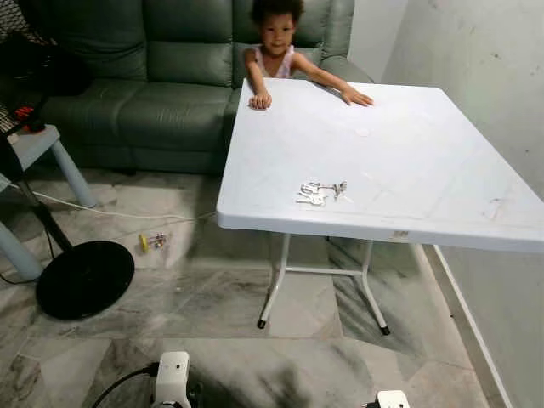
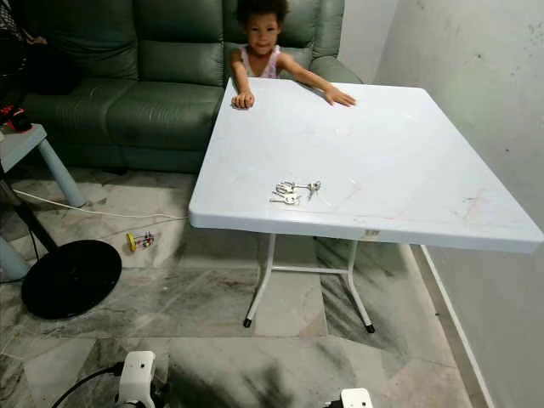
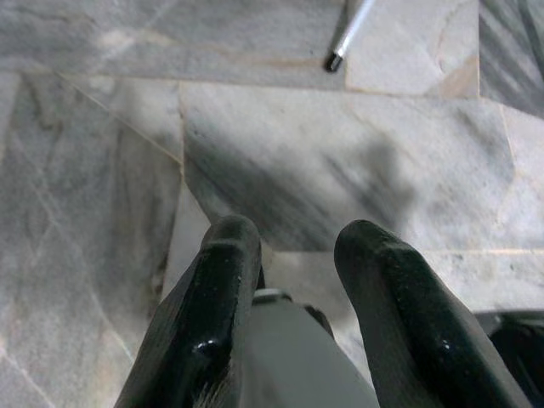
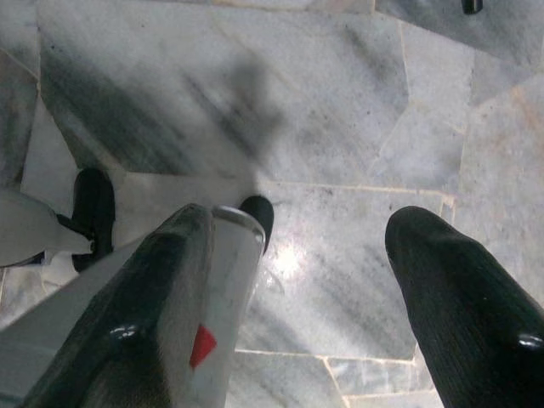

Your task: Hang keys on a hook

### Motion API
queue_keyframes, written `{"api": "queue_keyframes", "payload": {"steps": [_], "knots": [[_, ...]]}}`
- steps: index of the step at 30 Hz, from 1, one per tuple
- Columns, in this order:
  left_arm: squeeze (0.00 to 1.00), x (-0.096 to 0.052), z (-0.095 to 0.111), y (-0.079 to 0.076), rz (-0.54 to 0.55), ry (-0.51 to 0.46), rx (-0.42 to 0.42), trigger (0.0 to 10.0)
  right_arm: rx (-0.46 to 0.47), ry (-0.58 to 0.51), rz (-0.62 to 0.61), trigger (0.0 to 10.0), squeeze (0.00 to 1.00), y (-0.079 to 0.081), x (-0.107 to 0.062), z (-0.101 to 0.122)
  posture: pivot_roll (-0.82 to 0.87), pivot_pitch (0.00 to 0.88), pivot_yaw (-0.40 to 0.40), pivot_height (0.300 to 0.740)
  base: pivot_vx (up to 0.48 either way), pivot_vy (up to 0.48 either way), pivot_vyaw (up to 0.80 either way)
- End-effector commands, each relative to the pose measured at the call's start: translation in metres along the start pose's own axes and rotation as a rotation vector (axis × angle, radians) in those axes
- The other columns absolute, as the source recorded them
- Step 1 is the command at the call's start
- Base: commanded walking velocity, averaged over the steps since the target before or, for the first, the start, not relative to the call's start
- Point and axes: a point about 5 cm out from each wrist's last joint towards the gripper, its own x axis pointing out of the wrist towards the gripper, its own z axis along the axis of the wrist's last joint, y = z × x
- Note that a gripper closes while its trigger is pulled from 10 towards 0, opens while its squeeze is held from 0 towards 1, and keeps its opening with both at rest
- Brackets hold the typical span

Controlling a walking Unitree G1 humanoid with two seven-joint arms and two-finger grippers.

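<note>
Near the front edge of the white tabletop [image 1: 442, 153] lies one bunch of silver keys [image 1: 321, 192], several small keys fanned from a ring. One person [image 1: 276, 42] rests two hands on the far edge. Both arms hang over the marble floor [image 3: 102, 170]: left tool [image 3: 293, 246] fingers slightly apart, right tool [image 4: 327, 234] fingers wide apart, each holding nothing.

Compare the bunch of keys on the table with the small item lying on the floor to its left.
The keys are silver and lie on the white table, near its front edge. The floor item is partly yellow, what it is cannot be told, and it lies on the marble floor beside the black round fan base. Both are small, loose and far from either tool.
</note>
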Motion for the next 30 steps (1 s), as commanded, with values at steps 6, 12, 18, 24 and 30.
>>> {"api": "queue_keyframes", "payload": {"steps": [6,12,18,24,30], "knots": [[0.00,0.003,0.032,-0.003,-0.050,-0.157,-0.014,10.0,-0.009,-0.193,0.040,10.0,0.00,-0.003,0.004,0.041,0.08,0.000,-0.054,0.740,0.000,0.000,0.00],[0.00,0.003,0.070,-0.011,-0.120,-0.345,0.030,10.0,-0.075,-0.383,0.065,10.0,0.00,0.000,0.003,0.080,0.08,0.000,-0.059,0.740,0.000,0.000,0.00],[0.00,-0.002,0.109,-0.019,-0.184,-0.532,0.009,10.0,-0.103,-0.575,0.097,10.0,0.00,0.011,-0.002,0.114,0.09,0.000,-0.059,0.740,0.000,0.000,0.00],[0.00,-0.008,0.140,-0.032,-0.230,-0.672,0.031,10.0,-0.135,-0.744,0.107,10.0,0.00,0.022,-0.010,0.145,0.08,0.000,-0.056,0.740,0.000,0.000,0.00],[0.00,-0.020,0.166,-0.042,-0.276,-0.811,0.059,10.0,-0.109,-0.897,0.135,10.0,0.00,0.031,-0.022,0.175,0.08,0.000,-0.055,0.740,0.000,0.000,0.00]]}}
